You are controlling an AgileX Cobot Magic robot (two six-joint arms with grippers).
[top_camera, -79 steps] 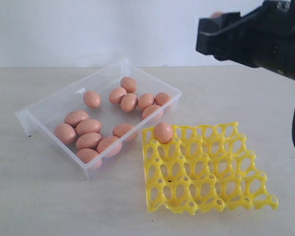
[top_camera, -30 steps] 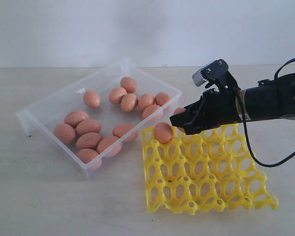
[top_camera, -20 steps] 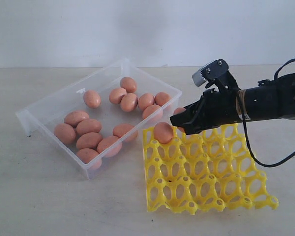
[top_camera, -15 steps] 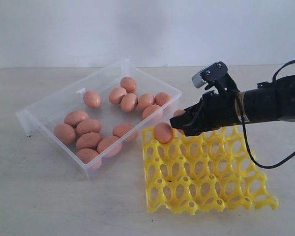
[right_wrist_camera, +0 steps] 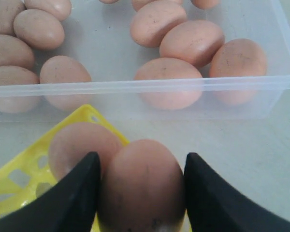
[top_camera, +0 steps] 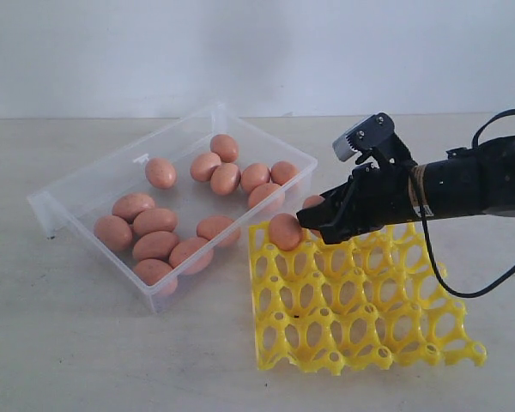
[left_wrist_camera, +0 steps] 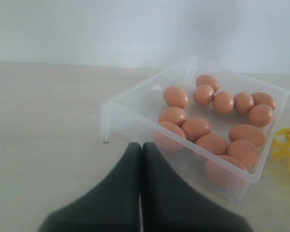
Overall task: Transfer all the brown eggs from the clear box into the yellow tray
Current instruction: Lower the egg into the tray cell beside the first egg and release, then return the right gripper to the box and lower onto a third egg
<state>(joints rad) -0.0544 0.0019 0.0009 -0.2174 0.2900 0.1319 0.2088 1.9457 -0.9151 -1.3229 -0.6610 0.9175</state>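
Observation:
My right gripper (top_camera: pixel 314 215) is shut on a brown egg (top_camera: pixel 312 202) just above the back left corner of the yellow tray (top_camera: pixel 369 300). One brown egg (top_camera: pixel 285 232) sits in the corner cup right beside it. In the right wrist view the held egg (right_wrist_camera: pixel 141 186) fills the gap between the black fingers (right_wrist_camera: pixel 82 193), close against the seated egg (right_wrist_camera: pixel 75 142). Several more brown eggs (top_camera: pixel 154 245) lie in the clear box (top_camera: pixel 47 210). My left gripper (left_wrist_camera: pixel 141 145) is shut and empty on the near side of the clear box (left_wrist_camera: pixel 130 123).
The yellow tray's other cups (top_camera: pixel 352 330) stand open. The box's near wall (right_wrist_camera: pixel 135 87) runs just beyond the tray corner. A black cable (top_camera: pixel 489 275) loops down in front of the right arm. A white wall (top_camera: pixel 240 51) backs the table.
The right arm swung down from the upper right with the egg to the tray's back corner. Over the last half second it sank slightly lower and a little left.

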